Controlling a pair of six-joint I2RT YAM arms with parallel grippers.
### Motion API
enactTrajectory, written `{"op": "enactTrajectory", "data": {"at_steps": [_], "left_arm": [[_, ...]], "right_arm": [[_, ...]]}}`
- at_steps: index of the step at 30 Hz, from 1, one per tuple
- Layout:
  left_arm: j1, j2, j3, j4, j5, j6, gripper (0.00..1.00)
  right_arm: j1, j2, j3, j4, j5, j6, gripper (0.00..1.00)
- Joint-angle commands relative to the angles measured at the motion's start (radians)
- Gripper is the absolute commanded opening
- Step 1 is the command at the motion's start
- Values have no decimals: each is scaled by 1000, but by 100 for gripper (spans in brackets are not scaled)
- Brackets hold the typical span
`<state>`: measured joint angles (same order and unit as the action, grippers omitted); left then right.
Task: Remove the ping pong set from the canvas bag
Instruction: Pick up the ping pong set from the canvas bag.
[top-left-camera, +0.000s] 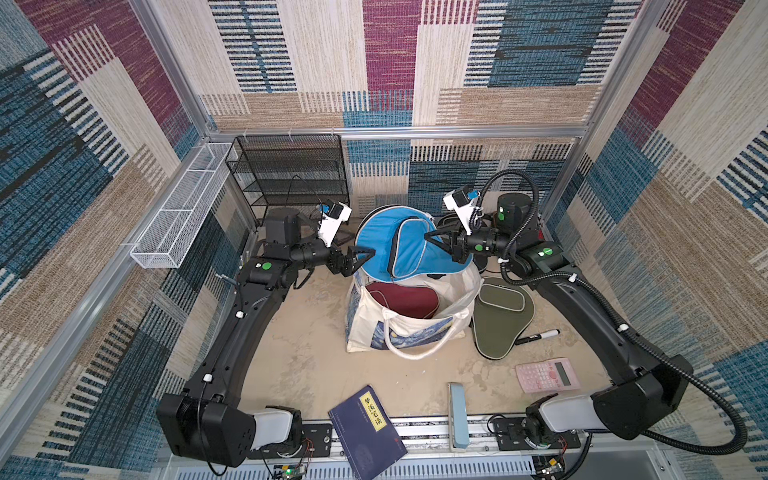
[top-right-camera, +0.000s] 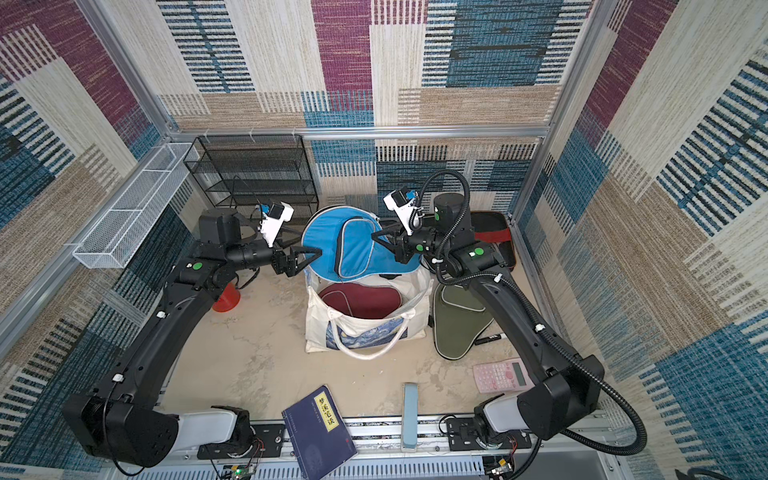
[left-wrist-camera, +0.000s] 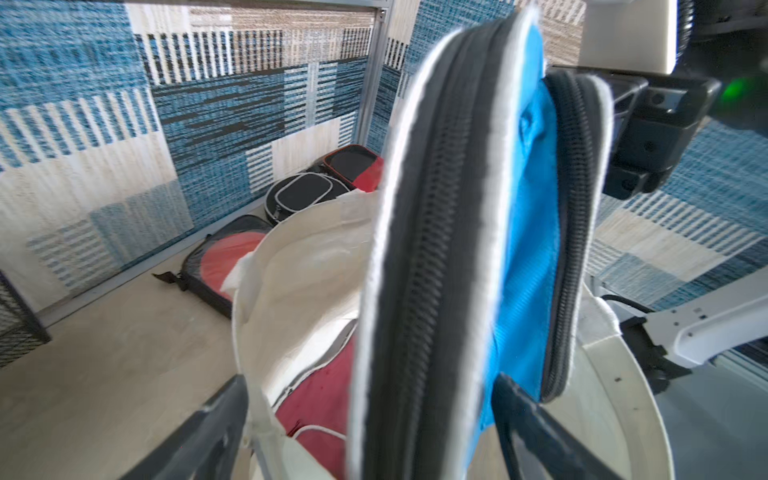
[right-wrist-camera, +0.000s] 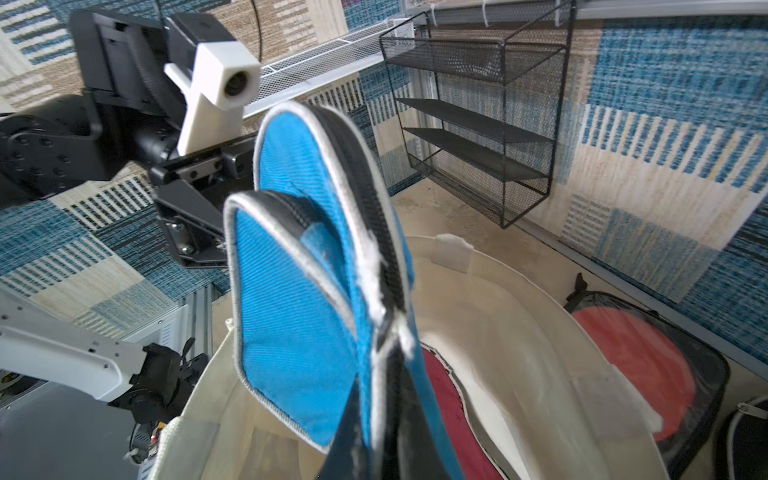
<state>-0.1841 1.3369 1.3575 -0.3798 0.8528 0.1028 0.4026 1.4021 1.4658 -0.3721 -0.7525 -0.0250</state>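
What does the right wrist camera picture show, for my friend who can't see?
The right pincer grips a blue paddle cover over the open canvas bag. A maroon cover lies inside the bag; a black wire shelf is behind.

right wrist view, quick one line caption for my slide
Right gripper holds the blue paddle cover over the open canvas bag, with a maroon cover left inside.

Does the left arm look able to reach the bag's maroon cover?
Likely, by detour: the blue cover, held by the right gripper, overhangs the canvas bag's far side; its near mouth above the maroon cover is uncovered.
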Motion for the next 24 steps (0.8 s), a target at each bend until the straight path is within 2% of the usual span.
{"op": "enactTrajectory", "data": {"at_steps": [1,2,4,7,8,9,12,13,17,24], "left_arm": [[0,27,9,106,111,-65,62],[1,37,12,128,132,-85,44],[1,56,15,182,194,-130,21],[0,67,-9,313,277,-224,0],[0,66,-16,338,288,-238,0],[0,65,-19,347,297,-239,0],[0,65,-11,309,311,-202,0],[0,67,-3,282,319,-181,0],[0,80,42,149,350,-79,0],[0,141,171,-142,405,112,0]], "right_arm": [[-1,0,9,113,-111,-1,0],[-1,1,10,113,-122,-3,0],[-1,3,10,116,-133,-6,0],[-2,12,11,101,-153,-29,0],[-2,18,16,81,-157,-50,0],[-5,25,25,50,-160,-81,12],[-36,29,38,-45,-164,-203,84],[-54,23,34,-76,-159,-256,99],[-99,23,55,-192,-146,-433,99],[-131,131,177,-356,-226,-596,99]]}}
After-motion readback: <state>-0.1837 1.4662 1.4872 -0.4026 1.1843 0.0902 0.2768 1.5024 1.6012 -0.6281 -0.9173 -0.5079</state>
